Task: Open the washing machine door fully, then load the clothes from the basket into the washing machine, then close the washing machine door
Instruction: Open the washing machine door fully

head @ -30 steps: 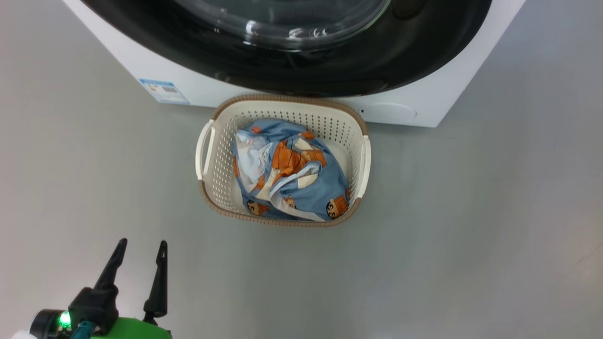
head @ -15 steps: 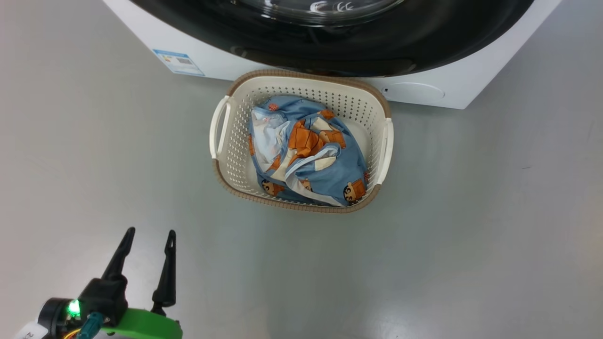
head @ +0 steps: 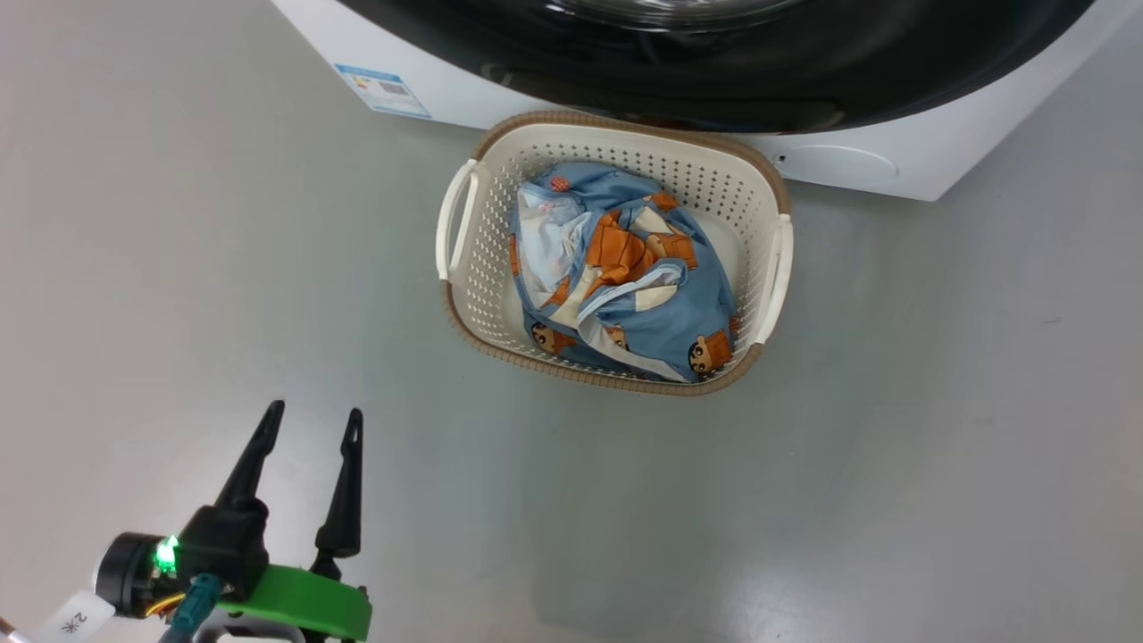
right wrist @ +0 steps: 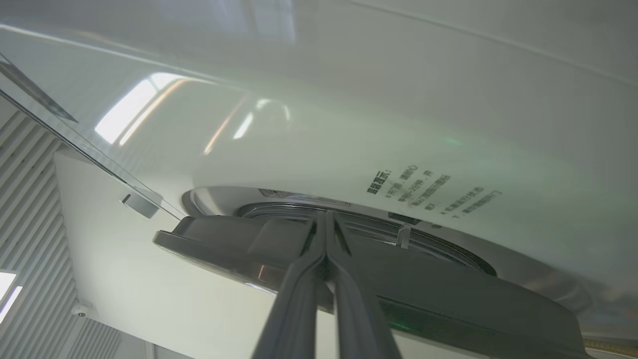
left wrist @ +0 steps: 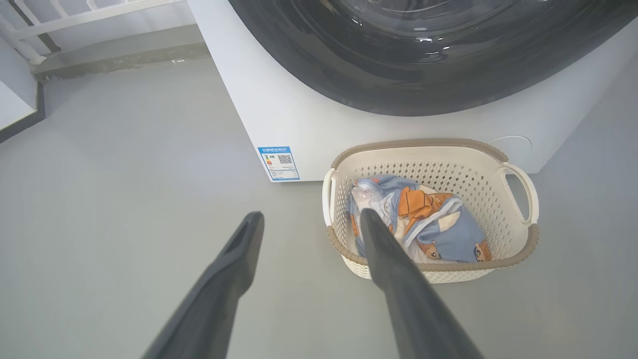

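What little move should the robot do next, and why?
Probably swing the washing machine door wider with the shut right pincer, whose tips sit at the door's edge, where a gap to the washing machine shows. The clothes lie in the basket, so loading waits.

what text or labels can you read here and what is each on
Blue label on the washing machine: QR code and print too small to read.
Grey Chinese print on the washing machine's white front: too blurred to read.
White tag by the left gripper: "2", then an unclear mark.
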Tool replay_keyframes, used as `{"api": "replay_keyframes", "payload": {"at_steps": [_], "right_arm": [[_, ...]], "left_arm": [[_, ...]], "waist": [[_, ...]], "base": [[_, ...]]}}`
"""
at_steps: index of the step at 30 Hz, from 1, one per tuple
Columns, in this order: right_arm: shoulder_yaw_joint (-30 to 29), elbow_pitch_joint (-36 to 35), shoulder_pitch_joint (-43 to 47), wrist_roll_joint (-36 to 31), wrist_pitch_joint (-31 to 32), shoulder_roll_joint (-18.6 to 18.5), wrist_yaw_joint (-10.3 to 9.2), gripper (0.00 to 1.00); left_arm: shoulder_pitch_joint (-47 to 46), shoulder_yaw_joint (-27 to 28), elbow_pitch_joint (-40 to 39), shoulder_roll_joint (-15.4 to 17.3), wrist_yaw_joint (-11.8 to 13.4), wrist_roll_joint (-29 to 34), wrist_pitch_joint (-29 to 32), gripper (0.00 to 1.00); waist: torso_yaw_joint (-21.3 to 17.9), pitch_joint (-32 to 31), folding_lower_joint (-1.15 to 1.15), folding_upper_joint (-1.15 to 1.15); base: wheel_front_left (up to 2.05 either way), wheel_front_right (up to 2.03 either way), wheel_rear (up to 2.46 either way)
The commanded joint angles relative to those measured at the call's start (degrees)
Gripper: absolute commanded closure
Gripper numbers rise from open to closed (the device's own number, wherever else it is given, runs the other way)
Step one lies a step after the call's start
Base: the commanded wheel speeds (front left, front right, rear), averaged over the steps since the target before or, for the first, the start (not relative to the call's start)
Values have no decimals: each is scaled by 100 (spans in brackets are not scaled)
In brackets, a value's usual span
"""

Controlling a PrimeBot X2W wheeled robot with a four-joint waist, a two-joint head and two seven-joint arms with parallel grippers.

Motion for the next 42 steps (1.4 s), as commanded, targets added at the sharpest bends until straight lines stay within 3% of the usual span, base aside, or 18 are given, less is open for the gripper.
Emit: {"api": "replay_keyframes", "payload": {"at_steps": [1, 23, 42], "right_arm": [[54, -189, -107, -62, 57, -17, -6, 100], [187, -76, -872, -269, 420, -393, -6, 100], [660, 81, -1129, 10, 1337, -341, -6, 100]], "left_arm": [[-50, 163, -170, 78, 65, -60, -37, 0], [46, -128, -441, 78, 363, -291, -37, 0], [77, -115, -383, 78, 428, -313, -37, 0]], "waist": [[80, 41, 0, 0], [447, 425, 0, 0], [274, 444, 0, 0]], "base": [[0, 0, 0], [0, 0, 0], [0, 0, 0]]}}
